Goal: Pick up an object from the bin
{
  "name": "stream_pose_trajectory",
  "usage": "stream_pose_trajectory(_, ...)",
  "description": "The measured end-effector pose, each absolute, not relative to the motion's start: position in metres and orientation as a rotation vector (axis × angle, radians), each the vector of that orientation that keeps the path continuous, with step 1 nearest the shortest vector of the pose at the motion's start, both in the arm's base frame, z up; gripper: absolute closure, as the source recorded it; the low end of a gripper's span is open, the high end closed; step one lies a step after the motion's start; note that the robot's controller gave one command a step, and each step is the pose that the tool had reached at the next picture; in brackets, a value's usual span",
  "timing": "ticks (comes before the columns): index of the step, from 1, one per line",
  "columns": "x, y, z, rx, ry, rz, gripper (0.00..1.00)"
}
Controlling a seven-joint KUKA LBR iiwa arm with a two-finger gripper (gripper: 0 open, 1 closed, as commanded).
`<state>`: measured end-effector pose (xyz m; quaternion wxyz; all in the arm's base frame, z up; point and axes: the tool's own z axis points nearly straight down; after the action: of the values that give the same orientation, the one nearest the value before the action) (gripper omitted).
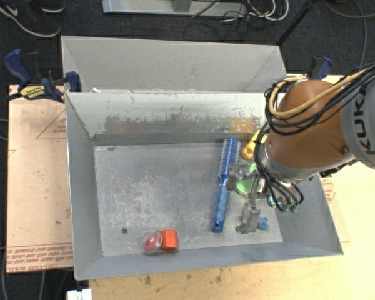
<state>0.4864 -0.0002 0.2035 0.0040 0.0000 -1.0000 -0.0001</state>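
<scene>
The hand (249, 220) sits low just beside the blue hairbrush (224, 181), on the arm's side; its opening I cannot tell.

One cam, set high over the bin (156, 186), looking down w/ a slight tilt toward the far side. The far wall (175, 67) shows as a broad face and the near wall (175, 264) as a thin strip. Range is close: the bin takes most of the frame, w/ a band of dark floor (81, 17) beyond the far rim. The arm (306, 130) enters from the right and covers the bin's right edge.
</scene>
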Motion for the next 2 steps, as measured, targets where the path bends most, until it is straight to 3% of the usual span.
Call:
stream_pose_trajectory(1, 0.543, -0.028, 0.253, 0.244, -3.139, 0.002, 0.0)
stream_pose_trajectory(2, 0.512, -0.018, 0.102, 1.021, -2.966, -0.004, 0.0)
